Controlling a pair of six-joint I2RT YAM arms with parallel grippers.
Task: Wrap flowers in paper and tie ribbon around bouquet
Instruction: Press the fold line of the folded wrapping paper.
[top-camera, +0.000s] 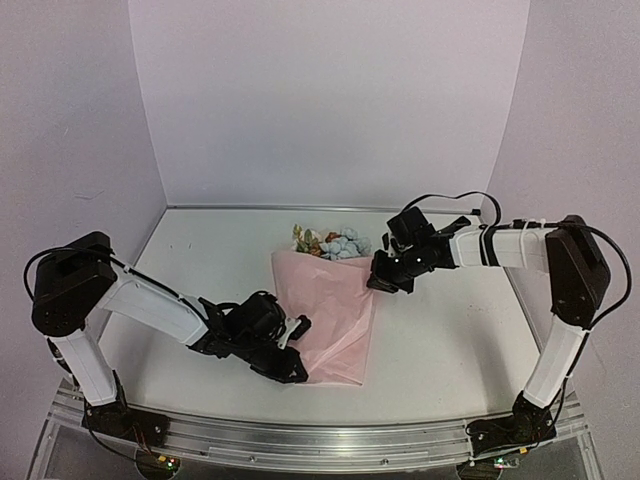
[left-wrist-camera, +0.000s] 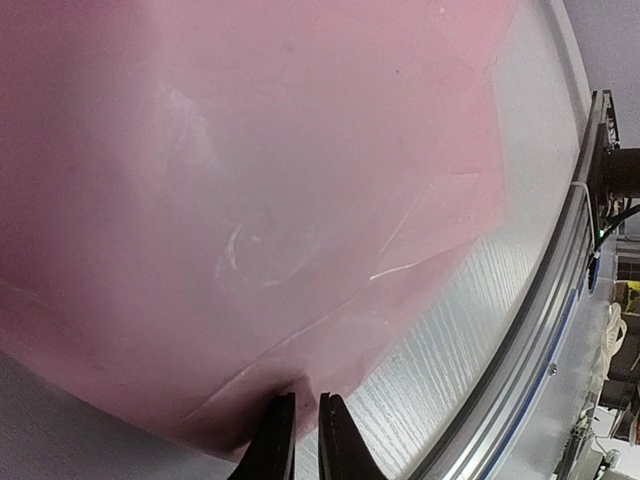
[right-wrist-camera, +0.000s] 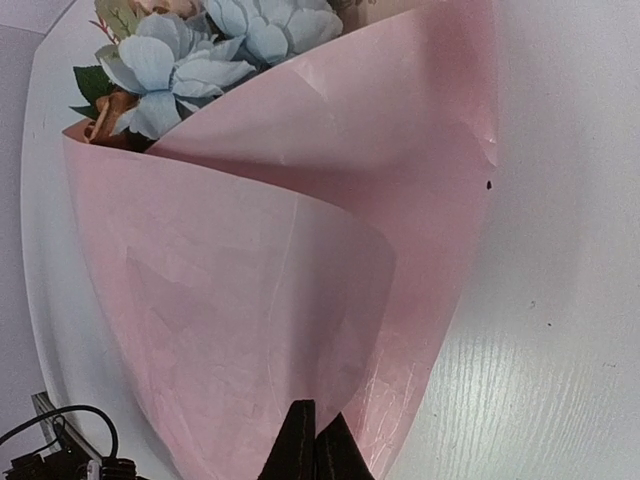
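While the paper (top-camera: 335, 310) lies folded over the flowers (top-camera: 338, 243) on the table (top-camera: 450, 340), their heads poke out past its far edge. The right gripper (right-wrist-camera: 314, 418), at the paper's right edge, is clamped tight, apparently nipping the raised flap. The left gripper (left-wrist-camera: 305, 402), at the paper's near corner, keeps only a slim gap, its tips straddling that edge.

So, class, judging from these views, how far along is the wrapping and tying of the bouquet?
Done: the flowers lie inside the paper, heads poking out. In hand: the right tool is shut on a folded-over flap; the left tool sits at the paper's near edge, jaws nearly together, grip unclear. Left: closing the cone and tying; no ribbon shows.
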